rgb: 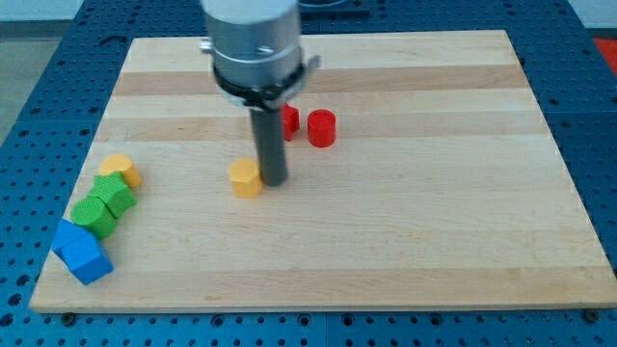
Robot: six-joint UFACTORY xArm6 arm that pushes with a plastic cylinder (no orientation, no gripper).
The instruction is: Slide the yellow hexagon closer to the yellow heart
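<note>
Yellow hexagon (pixel 247 178) is the block you must move, and it lies near the middle of the wooden board (pixel 434 241), a little toward the view's left. Begin at my tip (pixel 274 181): it stands just beside the hexagon on the view's right, touching it or almost touching, I cannot tell which. You have no fingers here to open or close (the arm ends only in a straight dark rod), so nothing is held and all work is pushing. Moving outward, the yellow heart (pixel 121 171) sits near the board's left edge, well apart from the hexagon and at nearly the same height in the view. Just below the heart are two green blocks (pixel 106 204), and below them two blue blocks (pixel 79 251). Behind the rod, toward the view's top, you see a red cylinder (pixel 321 128) and another red block (pixel 288 121), partly hidden. I judge that the push is at its start. Next you need a straight push toward the view's left, kept centred on the hexagon so it does not slip aside toward the green blocks.
</note>
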